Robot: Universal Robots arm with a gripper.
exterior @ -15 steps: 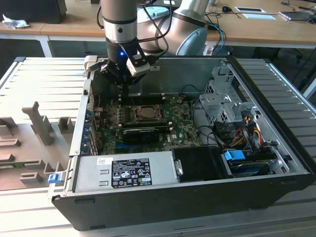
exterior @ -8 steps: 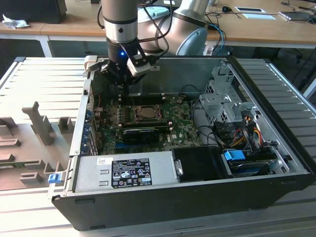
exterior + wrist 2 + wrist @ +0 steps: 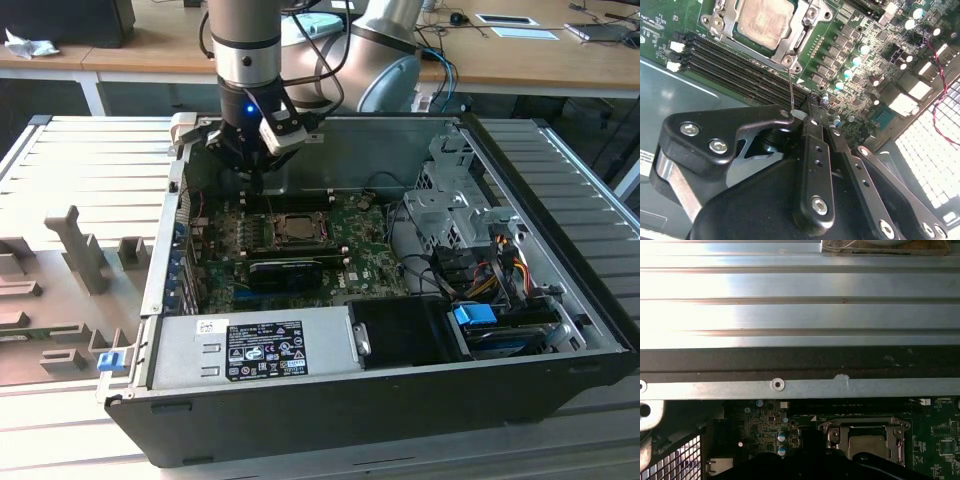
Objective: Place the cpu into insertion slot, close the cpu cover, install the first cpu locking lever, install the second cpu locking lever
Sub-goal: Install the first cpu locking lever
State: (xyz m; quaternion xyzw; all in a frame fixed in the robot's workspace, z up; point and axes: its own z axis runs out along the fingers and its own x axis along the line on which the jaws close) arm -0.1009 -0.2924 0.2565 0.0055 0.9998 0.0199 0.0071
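One gripper [image 3: 801, 113], tips pressed together on the end of a thin wire lever [image 3: 791, 87] beside the cpu socket.
Cpu [image 3: 762, 20]: flat square chip, dull silver-grey top w/ brownish smears; sits in insertion slot [image 3: 715, 25] a little beyond the fingertips, w/ long black RAM slots [image 3: 740, 70] between tips & socket; cpu cover [image 3: 792, 36], silvery frame w/ square window, lies flat round the chip; lever runs straight from socket corner to the tips; in exterior view the gripper hangs inside the open PC case [image 3: 560, 300], cpu just below it, toward the camera.
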